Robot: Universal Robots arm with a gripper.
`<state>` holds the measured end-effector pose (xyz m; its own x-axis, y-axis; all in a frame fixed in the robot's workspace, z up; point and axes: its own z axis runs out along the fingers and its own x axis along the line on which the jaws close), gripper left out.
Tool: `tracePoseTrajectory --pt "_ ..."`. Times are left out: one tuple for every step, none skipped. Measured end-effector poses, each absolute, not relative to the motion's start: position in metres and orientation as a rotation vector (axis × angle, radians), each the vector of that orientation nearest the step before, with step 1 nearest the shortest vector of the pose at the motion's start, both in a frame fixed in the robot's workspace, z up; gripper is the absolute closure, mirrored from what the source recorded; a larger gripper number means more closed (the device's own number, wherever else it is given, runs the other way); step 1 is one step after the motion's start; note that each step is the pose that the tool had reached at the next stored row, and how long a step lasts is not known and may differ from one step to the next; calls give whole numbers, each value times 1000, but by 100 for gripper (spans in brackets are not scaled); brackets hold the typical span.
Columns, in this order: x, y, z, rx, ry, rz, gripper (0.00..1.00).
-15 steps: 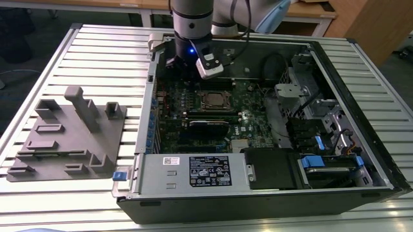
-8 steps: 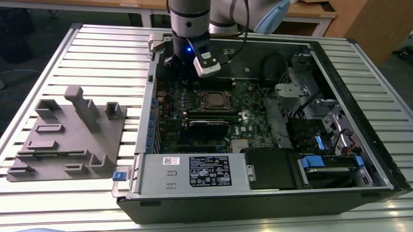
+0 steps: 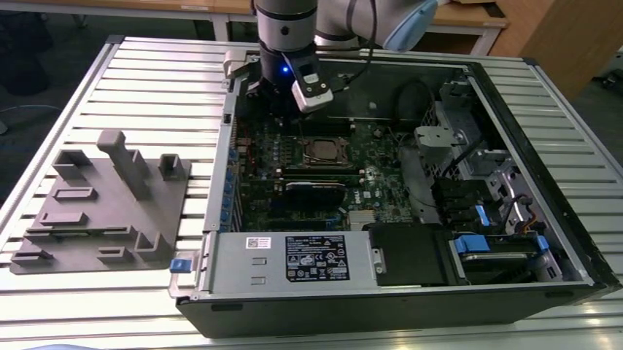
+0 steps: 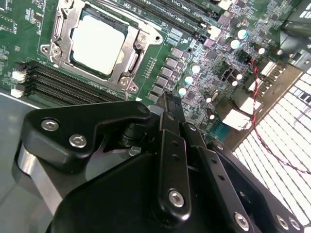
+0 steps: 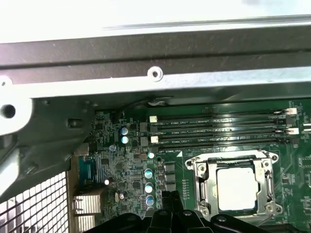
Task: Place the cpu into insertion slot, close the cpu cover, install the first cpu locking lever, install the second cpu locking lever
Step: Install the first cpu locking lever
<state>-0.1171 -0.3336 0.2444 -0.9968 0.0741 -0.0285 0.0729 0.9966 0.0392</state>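
— Where's the cpu (image 4: 97, 43) right now?
— I see it seated in the insertion slot (image 4: 108, 19), with the cpu cover (image 4: 141, 43) lying flat around it.
— And your claw?
— My claw (image 4: 168, 99) is pinched together on nothing, over the motherboard (image 3: 262, 168). In the exterior view it's at eleven o'clock from the slot.

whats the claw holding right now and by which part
Nothing: the claw is shut and empty; the cpu sits in the insertion slot, apart from it.
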Motion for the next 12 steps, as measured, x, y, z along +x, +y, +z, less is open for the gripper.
tracePoseTrajectory --pt "-117 -334 246 114 3109 59 89" --pt "-117 -334 248 114 3109 59 89" --pt "-117 -334 250 114 3109 59 89" --pt "-117 -334 252 115 3109 59 89" --pt "-117 -334 254 114 3109 59 89" --pt "-117 -334 255 115 3109 59 89" --pt "-117 -334 255 114 3109 59 89" --pt "-117 -334 255 114 3109 59 89" --pt "-117 -333 255 115 3109 60 89" --pt "-117 -333 255 115 3109 61 89" --pt "-117 -332 255 115 3109 62 89" --pt "-117 -332 255 115 3109 64 89"
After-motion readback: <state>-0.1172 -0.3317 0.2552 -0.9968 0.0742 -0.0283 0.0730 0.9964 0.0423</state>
